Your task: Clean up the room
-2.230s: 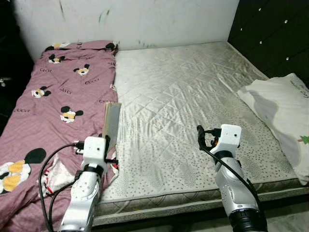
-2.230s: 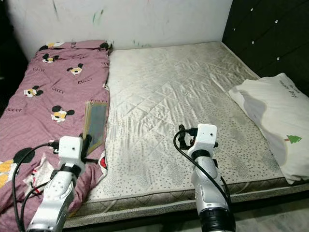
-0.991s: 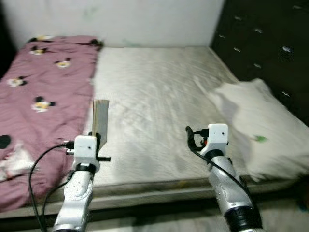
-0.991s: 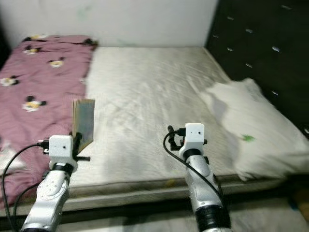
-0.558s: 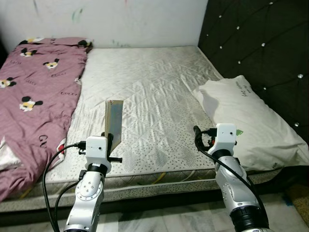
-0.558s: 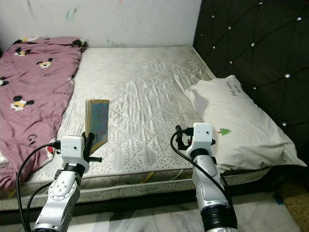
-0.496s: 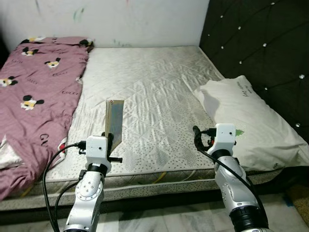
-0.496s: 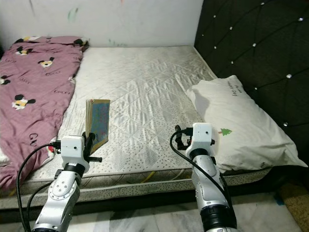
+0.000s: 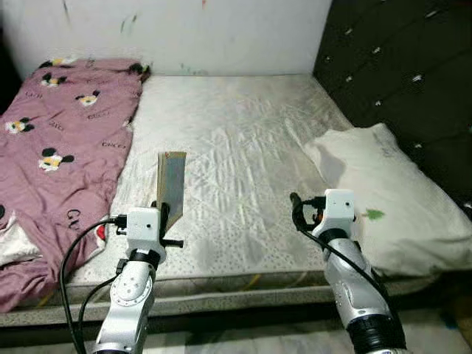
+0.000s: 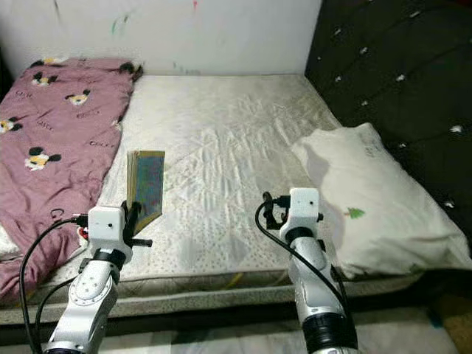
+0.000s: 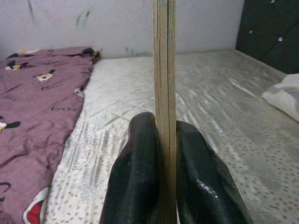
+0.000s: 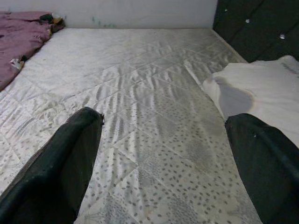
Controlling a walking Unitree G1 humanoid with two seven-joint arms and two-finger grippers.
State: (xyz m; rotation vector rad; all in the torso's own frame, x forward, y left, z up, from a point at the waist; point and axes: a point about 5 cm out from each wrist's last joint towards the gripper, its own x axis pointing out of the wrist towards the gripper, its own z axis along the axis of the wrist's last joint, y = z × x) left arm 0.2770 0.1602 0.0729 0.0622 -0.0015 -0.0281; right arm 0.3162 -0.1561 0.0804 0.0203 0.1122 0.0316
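Above the mattress [image 9: 236, 147] near edge, left gripper [image 11: 161, 186] pinches book [image 9: 171, 188] upright.

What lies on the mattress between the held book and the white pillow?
Nothing but bare quilted mattress separates the book in the left pincer from the pillow, as the left eye view shows.

Left gripper [image 11: 164, 186] clamping thin book [image 11: 164, 93] edge-on

Book upright between both black fingers [image 11: 135, 177], pressed tight. Behind: quilted white mattress [image 11: 210, 116], pink cartoon-print blanket [image 11: 32, 102] alongside, white pillow [image 11: 285, 95] corner, dark tufted headboard [image 11: 271, 32].
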